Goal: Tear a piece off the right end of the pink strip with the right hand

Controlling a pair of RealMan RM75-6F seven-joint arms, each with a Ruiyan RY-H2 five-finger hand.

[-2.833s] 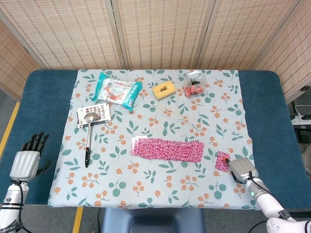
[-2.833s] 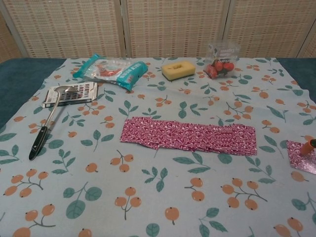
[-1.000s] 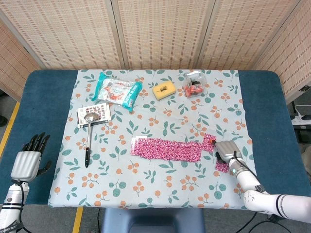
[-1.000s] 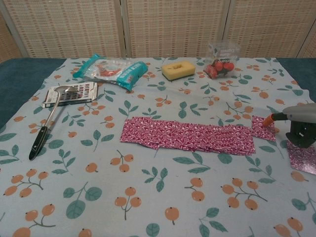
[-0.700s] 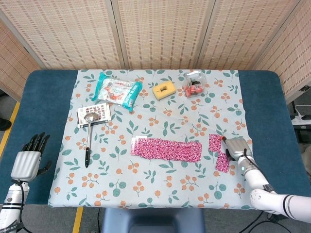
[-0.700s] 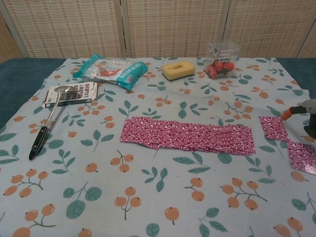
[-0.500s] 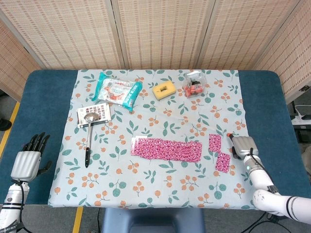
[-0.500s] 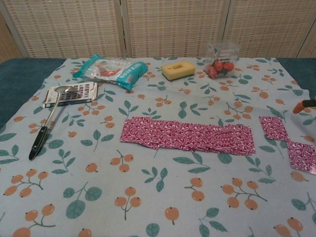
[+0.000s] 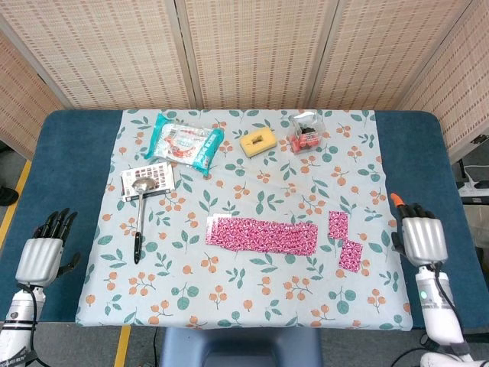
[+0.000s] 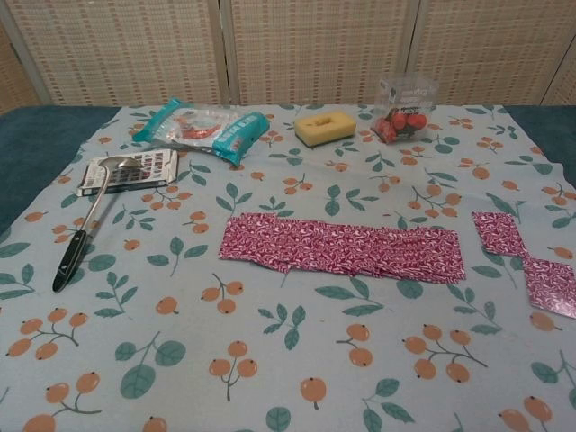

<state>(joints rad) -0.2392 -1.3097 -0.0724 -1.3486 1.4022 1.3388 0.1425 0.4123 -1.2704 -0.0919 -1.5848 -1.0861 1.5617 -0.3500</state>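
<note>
Pink strip (image 9: 262, 234) flat mid-surface on floral cloth (image 9: 229, 290). Two pink cards (image 9: 338, 225) and (image 9: 351, 255) lying just right of it, apart from strip. Right hand (image 9: 422, 237) off cloth edge, fingers spread, holding nothing. Left hand (image 9: 43, 252) same, far left.

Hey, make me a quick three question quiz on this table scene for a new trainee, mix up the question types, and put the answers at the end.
1. True or false: the right hand is holding a pink card.
2. Multiple choice: how many pink cards lie right of the pink strip? A) none B) one C) two
3. Fill in: the ladle's bowl rests on the ____.

Key:
1. False. Its fingers are spread and empty, over the blue table edge.
2. C: an upper card and a lower card, corners almost meeting.
3. Card: the ladle lies with its bowl on the card, handle towards the robot.
</note>
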